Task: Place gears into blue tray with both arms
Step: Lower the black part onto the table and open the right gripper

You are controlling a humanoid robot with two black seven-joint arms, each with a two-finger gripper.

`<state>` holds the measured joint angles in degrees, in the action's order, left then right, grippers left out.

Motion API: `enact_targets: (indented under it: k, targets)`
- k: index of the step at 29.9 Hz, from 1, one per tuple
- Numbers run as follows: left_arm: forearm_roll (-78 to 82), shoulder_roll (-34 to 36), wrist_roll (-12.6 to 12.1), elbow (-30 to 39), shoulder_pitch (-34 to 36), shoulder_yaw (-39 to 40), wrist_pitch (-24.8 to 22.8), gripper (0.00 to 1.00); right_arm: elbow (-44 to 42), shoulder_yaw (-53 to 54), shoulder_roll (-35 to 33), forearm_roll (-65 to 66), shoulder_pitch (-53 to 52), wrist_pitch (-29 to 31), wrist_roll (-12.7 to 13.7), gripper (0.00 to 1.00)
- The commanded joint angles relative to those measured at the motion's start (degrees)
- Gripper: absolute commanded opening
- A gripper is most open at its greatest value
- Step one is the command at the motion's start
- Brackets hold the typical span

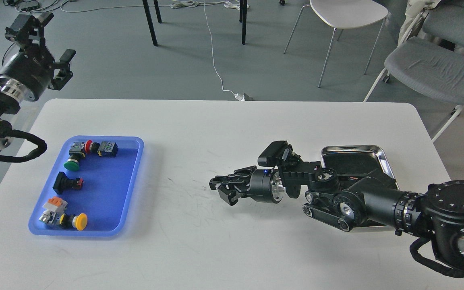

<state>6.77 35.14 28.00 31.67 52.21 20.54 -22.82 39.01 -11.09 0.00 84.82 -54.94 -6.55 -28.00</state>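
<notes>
A: Where's the R gripper (pixel 220 188) sitting rn?

B: It's hovering low over the bare middle of the white table (pixel 216 133), pointing left toward the blue tray (pixel 111 193). Fingers are looking slightly parted, narrow gap, but it's dark and seen nearly end-on, so can't tell if it's gripping anything between them.

A: And the L gripper (pixel 44 44)?

B: It's hanging up off the table's far left corner, above the floor, well apart from the tray. Fingers are spread wide, nothing between them.

A: Tray contents?

B: The blue tray is lying near the table's left edge. It's holding push-button switches only: a green-capped one (pixel 72 164) and a red-capped one (pixel 88 146) at the far end w/ a dark switch block (pixel 108 148) beside them, a black one (pixel 66 182) mid-tray, and a yellow-capped one (pixel 77 221) near an orange-and-white block (pixel 54 204) at the near end.

A: Gears?

B: Can't make out any gears anywhere, too small or hidden. The steel tray (pixel 353 150) is sitting at the right, mostly blocked by the R arm (pixel 377 199) lying across it, so its inside is barely showing.
</notes>
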Motion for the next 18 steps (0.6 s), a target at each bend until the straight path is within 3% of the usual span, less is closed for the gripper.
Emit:
enact_targets:
  k: [1, 8, 11, 18]
  targets:
    - [0.0, 0.0, 0.0, 0.1, 0.0, 0.0, 0.1, 0.99, -0.2, 0.0, 0.0, 0.0, 0.0, 0.0, 0.0, 0.23]
    - [0.0, 0.0, 0.0, 0.1, 0.0, 0.0, 0.2, 0.99, -0.4, 0.1, 0.0, -0.1, 0.1, 0.0, 0.0, 0.41]
    - [0.0, 0.1, 0.0, 0.1, 0.0, 0.0, 0.2, 0.99, -0.6, 0.3, 0.0, -0.2, 0.3, 0.0, 0.0, 0.54]
    - [0.1, 0.3, 0.0, 0.1, 0.0, -0.1, 0.2, 0.99, -0.7, 1.8, 0.0, -0.8, 0.8, -0.7, 0.0, 0.58]
